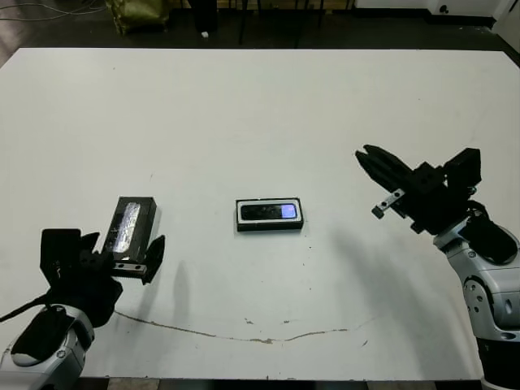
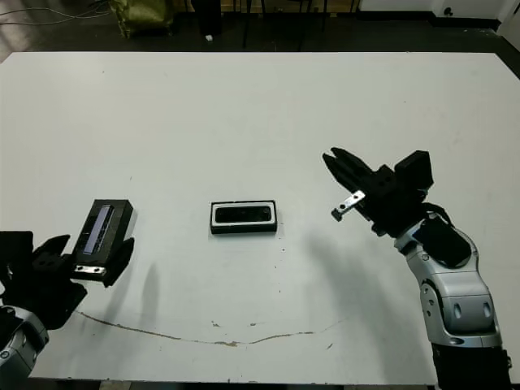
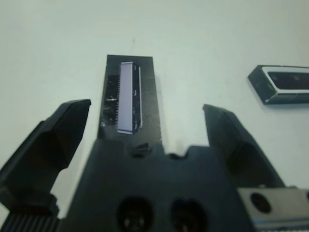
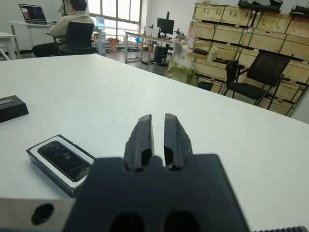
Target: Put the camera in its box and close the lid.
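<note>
The box (image 1: 270, 225), a shallow black tray with white lining, sits at the table's middle. Inside it lies the camera (image 1: 270, 212), a black bar with a bluish-purple glint. The lid (image 1: 132, 225), flat and black with a silvery strip, rests on the table to the left, apart from the box. My left gripper (image 3: 145, 113) is open just short of the lid's near end, with the lid (image 3: 129, 96) lined up between its fingers and nothing held. My right gripper (image 1: 365, 155) hovers to the right of the box, shut and empty, pointing forward and left, past the far side of the box (image 4: 36, 157).
A thin brown crack line (image 1: 244, 337) runs along the table near its front edge. Beyond the table, the right wrist view shows a seated person (image 4: 72, 24) at a desk, an office chair (image 4: 258, 77) and stacked crates (image 4: 231, 29).
</note>
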